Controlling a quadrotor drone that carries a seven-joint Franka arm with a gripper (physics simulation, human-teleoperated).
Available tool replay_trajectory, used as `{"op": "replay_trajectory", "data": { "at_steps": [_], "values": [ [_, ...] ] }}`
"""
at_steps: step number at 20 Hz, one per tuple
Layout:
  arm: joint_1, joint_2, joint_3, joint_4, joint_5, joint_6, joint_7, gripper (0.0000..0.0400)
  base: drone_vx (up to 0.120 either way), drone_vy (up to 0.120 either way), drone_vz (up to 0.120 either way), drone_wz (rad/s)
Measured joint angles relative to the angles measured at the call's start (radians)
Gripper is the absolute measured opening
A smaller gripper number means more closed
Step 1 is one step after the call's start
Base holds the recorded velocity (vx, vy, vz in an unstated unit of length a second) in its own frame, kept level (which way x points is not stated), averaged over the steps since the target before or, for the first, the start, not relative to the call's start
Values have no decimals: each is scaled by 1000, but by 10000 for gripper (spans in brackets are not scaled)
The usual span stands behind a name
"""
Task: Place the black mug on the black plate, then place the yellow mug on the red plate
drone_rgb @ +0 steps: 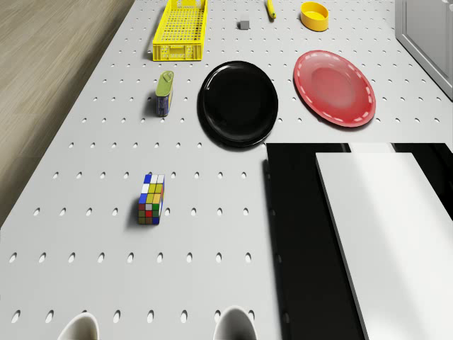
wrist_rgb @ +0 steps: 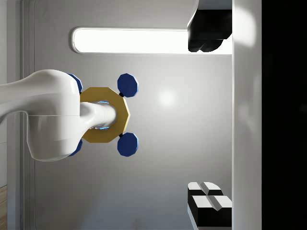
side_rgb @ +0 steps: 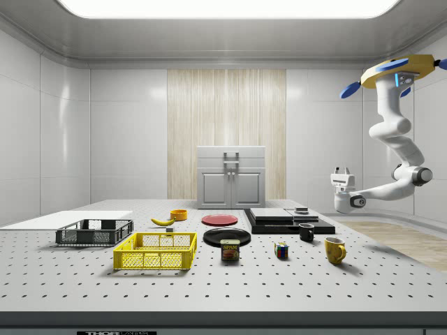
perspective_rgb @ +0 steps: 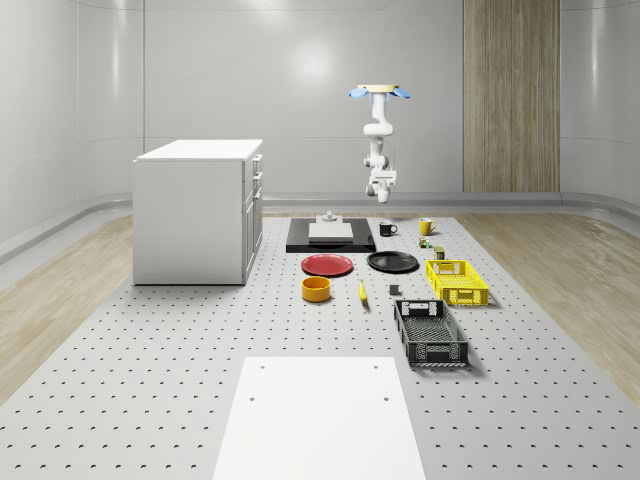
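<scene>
Black mug [perspective_rgb: 387,229]: sitting upright on the worktop [perspective_rgb: 200,350], just beside the flat black slab [perspective_rgb: 330,240], near the yellow mug [perspective_rgb: 426,226]. Waiting apart from the black plate [perspective_rgb: 392,262], not yet on it.

Drone [side_rgb: 398,72]: hovering high in the air by the mugs' end of the worktop.

Tool [side_rgb: 341,169]: hanging higher than the black mug and off to the side view's right, pointing up, fingers spread apart, holding nothing.

Probably best for this step: going for the black mug first. Turning the tool to point down. Dropping slowly, straight over the mug, keeping the fingers wide. Staying clear of the slab and the yellow mug. Squeezing the mug's wall, not the handle. Lifting gently, then setting it flat in the middle of the black plate. Leaving the yellow mug and the red plate [perspective_rgb: 327,265] for later.
</scene>
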State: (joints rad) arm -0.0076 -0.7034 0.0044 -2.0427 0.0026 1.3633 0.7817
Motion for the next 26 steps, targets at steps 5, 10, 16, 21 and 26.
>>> {"op": "replay_trajectory", "data": {
  "at_steps": [5,10,16,21,26],
  "values": [
    [-1,-2,1,-1,0,3,0,400,120,-120,0,0],
    [-1,-5,1,-3,-1,7,0,400,120,0,0,0],
    [-2,-8,4,-6,-3,11,0,400,120,0,0,0],
    [-4,-10,8,-9,-9,15,0,400,120,0,0,0],
    [-7,-13,17,-12,-22,19,2,400,120,0,0,0]
  ]
}}
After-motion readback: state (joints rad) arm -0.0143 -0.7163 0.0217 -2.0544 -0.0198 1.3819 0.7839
